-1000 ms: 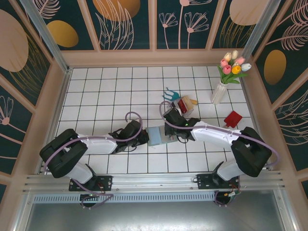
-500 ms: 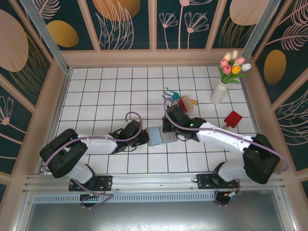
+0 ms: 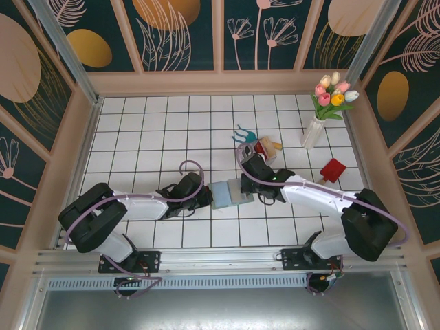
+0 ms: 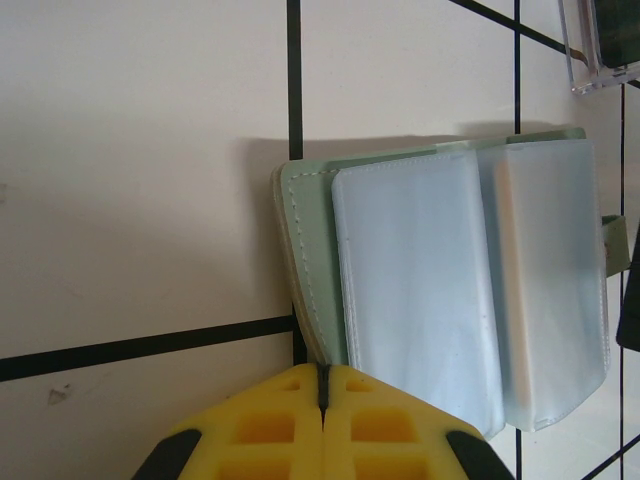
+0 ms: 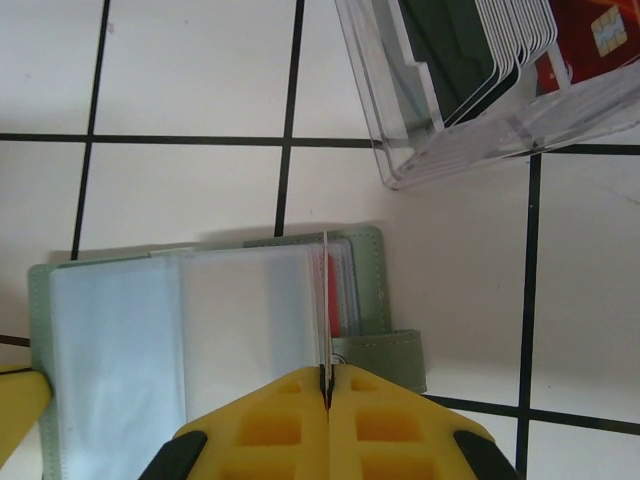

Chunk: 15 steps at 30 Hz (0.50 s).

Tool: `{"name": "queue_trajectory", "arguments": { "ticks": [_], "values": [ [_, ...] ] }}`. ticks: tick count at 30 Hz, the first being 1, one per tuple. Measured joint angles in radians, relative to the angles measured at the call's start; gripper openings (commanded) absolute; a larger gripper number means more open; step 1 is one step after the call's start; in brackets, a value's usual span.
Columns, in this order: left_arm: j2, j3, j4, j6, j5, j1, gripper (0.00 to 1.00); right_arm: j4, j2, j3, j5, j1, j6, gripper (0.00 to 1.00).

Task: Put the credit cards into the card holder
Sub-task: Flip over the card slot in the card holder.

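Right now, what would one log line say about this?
wallet: open on table | left pincer: shut, at wallet's edge | right pincer: shut on a card above wallet | cards: some upright in rack

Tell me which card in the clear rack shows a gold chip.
The red card, at the right end of the clear rack in the right wrist view. The whitish cards beside it show only edges, and the dark card shows no chip.
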Motion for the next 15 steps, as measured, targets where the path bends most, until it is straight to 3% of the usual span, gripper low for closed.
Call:
{"name": "queue_trajectory", "arguments": {
  "ticks": [15],
  "values": [
    [0.003,0.0,0.0,0.0,0.004,0.0,0.0,0.076,0.055,-0.005,-0.088,0.023,0.033,0.0]
  ]
}}
